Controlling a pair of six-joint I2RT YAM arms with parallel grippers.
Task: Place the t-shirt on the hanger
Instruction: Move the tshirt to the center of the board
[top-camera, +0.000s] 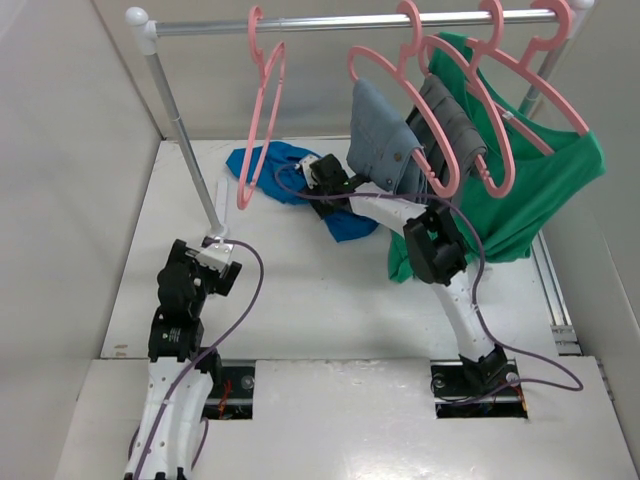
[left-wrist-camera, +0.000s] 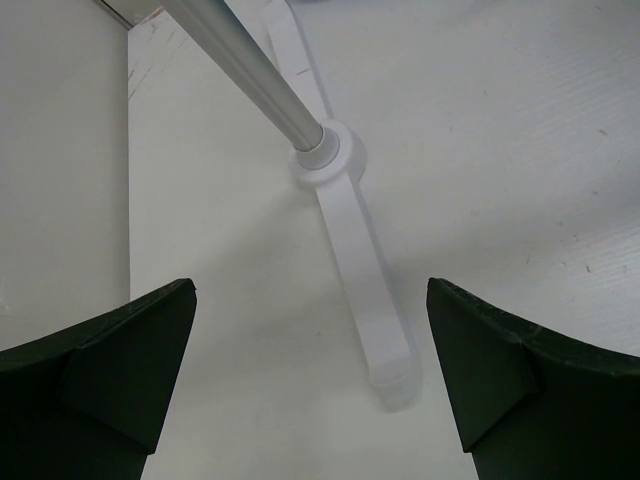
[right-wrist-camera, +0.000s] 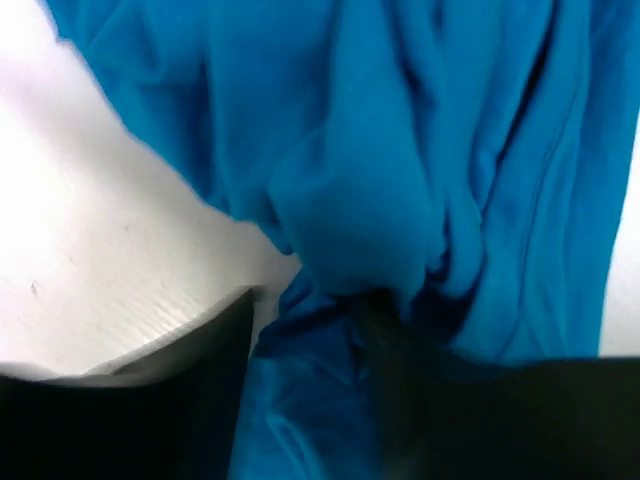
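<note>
Lying crumpled on the desk (top-camera: 300, 310) at the back, the blue t-shirt (top-camera: 268, 163) is a loose heap with one end trailing toward the right arm; none of it is on the hanger (top-camera: 262, 120). The bare pink hanger hangs by its hook from the rail (top-camera: 330, 24), just above and in front of the heap, turned nearly edge-on to the top camera. The right hand (right-wrist-camera: 310, 310) is down on the cloth. Its wrist view is blurred, but a bunched fold sits between the two dark fingers, so I judge it closing on the t-shirt. Whether the fold is lifted clear of the desk cannot be told. The left hand (left-wrist-camera: 310, 285) hovers low over the desk beside the rack's post (left-wrist-camera: 250, 70), fingers spread wide and holding nothing, well apart from both shirt and hanger. Further right on the rail, other pink hangers carry grey clothes (top-camera: 385, 130) and a green shirt (top-camera: 530, 190). Progress: early. A grip on the cloth is just being made. Finding the neck opening, threading the hanger through and settling the shoulders all remain.
</note>
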